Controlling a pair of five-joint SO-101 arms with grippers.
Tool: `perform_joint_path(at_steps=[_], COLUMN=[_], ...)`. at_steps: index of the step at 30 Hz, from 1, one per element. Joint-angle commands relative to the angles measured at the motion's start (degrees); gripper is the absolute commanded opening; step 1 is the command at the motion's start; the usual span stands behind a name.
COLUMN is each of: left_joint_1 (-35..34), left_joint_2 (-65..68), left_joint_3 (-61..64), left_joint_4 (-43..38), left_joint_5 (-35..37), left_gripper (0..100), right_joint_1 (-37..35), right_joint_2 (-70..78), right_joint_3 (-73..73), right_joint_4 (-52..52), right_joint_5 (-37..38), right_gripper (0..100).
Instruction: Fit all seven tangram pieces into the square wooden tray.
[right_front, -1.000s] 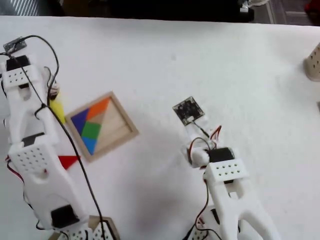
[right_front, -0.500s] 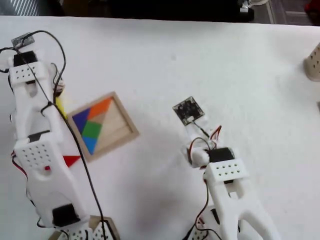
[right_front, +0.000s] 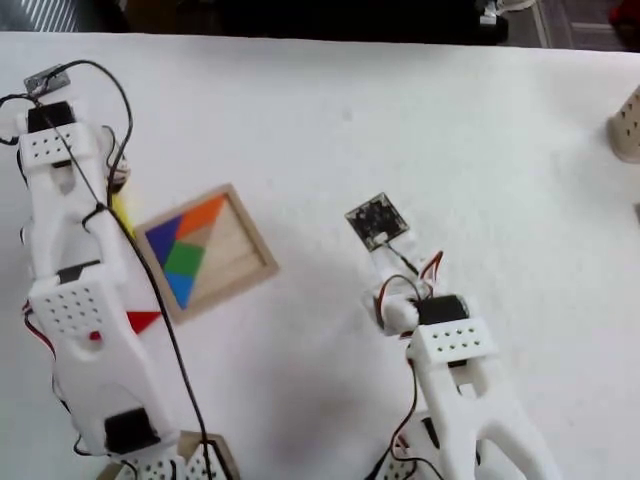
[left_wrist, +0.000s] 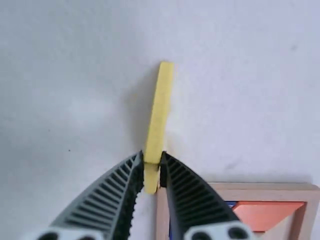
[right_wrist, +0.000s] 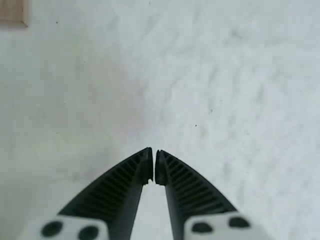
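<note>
we've got the left gripper (left_wrist: 151, 162) pinching the yellow piece (left_wrist: 160, 105) on edge, right by the tray (left_wrist: 240, 189) rim; right gripper (right_wrist: 153, 165) is closed on nothing over the table (right_wrist: 225, 75).

In the high view the left arm (right_front: 75, 310) covers most of the yellow piece (right_front: 120, 212) and part of the red piece (right_front: 145, 320). The wooden tray (left_wrist: 235, 189) is cut off by the left wrist picture's edge. A pale perforated object (right_front: 627, 125) is cut off at the high view's right edge.

The wooden tray (right_front: 235, 250) holds blue, orange and green pieces (right_front: 182, 260); a yellow piece (left_wrist: 159, 112) is held edgewise just outside it.
</note>
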Motion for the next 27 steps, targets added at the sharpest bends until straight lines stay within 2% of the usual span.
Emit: perform_joint_path(at_steps=[1,17,27], left_joint_1=[0.5,0.4,0.7], left_joint_2=[0.0,0.1,0.3], left_joint_3=[-1.1,-7.9,-20.6], left_joint_4=[0.4,3.5,12.0], left_joint_5=[0.8,0.8,0.9], left_gripper=[2,2,2], right_joint_1=[-0.1,-0.1,-0.1], right_joint_2=[-0.5,-0.7,-0.7], right_joint_3=[-0.4,-0.4,-0.4], right_joint_4=[-1.1,-1.1,-1.1], right_joint_5=[0.2,0.2,0.2], right_gripper=[1.8,1.8,1.8])
